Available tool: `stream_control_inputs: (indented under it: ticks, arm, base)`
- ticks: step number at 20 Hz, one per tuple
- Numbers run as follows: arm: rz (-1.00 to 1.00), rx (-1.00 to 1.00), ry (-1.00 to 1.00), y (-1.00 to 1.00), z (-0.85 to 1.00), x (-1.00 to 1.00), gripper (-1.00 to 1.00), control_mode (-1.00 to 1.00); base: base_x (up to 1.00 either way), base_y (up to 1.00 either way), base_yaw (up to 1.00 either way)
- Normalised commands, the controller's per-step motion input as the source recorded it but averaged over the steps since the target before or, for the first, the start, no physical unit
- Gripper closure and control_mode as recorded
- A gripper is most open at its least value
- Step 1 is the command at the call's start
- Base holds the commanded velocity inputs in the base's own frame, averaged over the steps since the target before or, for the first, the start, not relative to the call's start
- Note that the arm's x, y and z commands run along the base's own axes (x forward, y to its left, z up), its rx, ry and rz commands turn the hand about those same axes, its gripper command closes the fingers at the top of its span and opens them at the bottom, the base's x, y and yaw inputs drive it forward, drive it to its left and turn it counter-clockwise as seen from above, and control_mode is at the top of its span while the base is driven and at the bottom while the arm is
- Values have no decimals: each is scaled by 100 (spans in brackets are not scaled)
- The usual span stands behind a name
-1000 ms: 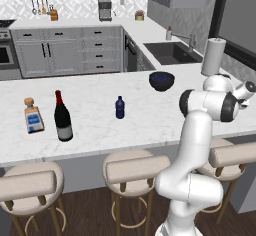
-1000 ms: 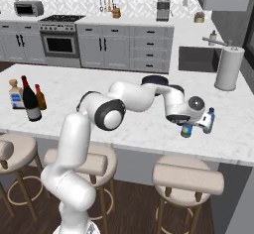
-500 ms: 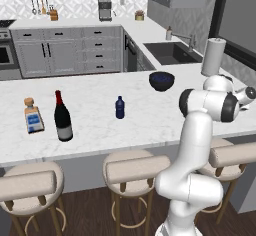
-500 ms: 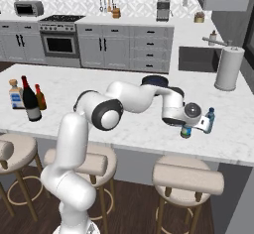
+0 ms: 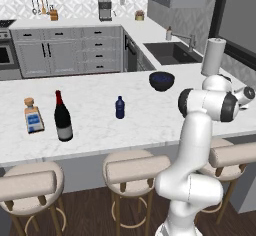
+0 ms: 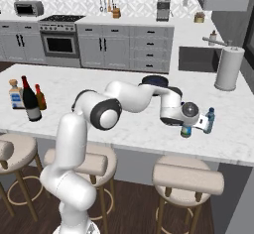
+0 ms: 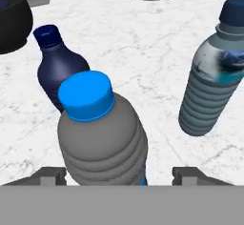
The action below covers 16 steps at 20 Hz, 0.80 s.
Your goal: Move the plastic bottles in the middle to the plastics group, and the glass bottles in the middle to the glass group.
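A greyish clear bottle [image 7: 102, 138] with a bright blue cap stands on the white counter between my gripper's [image 7: 119, 174] fingers [image 7: 190, 174]. The gripper is open, and a gap shows on the right side of the bottle. Just beyond it stand the plastics group, a dark blue bottle [image 7: 59, 69] and a ribbed teal bottle [image 7: 214, 81]. From the right base view, my gripper [image 6: 191, 125] sits low at the counter's right end, over that greyish bottle [image 6: 186, 131] and beside the teal one [image 6: 210, 120]. Another dark blue bottle [image 5: 120, 107] stands mid-counter. The wine bottle [image 5: 63, 117] stands at the left, next to the square clear bottle [image 5: 33, 116] and the brown red-capped bottle [image 6: 40, 97].
A black bowl [image 5: 161, 80] sits behind the middle of the counter, and a paper towel roll [image 5: 213, 56] stands at the far right by the sink [image 5: 172, 52]. Stools [image 5: 132, 167] line the counter's near edge.
The hand has eased slightly down and left around the greyish bottle. The bottles on the counter have not moved.
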Motion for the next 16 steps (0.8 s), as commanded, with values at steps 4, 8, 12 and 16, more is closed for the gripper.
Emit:
stream_control_inputs:
  ticks: [4,8,12,16]
  arm:
    - [0,0,0,0,0,-13,-100,-100]
    - [0,0,0,7,4,-28,-100,-100]
    - [0,0,3,21,23,-51,-100,-100]
    - [0,-4,10,38,45,-50,-100,-100]
  base:
    - [0,0,0]
    - [0,0,0]
    - [0,0,0]
    - [0,0,0]
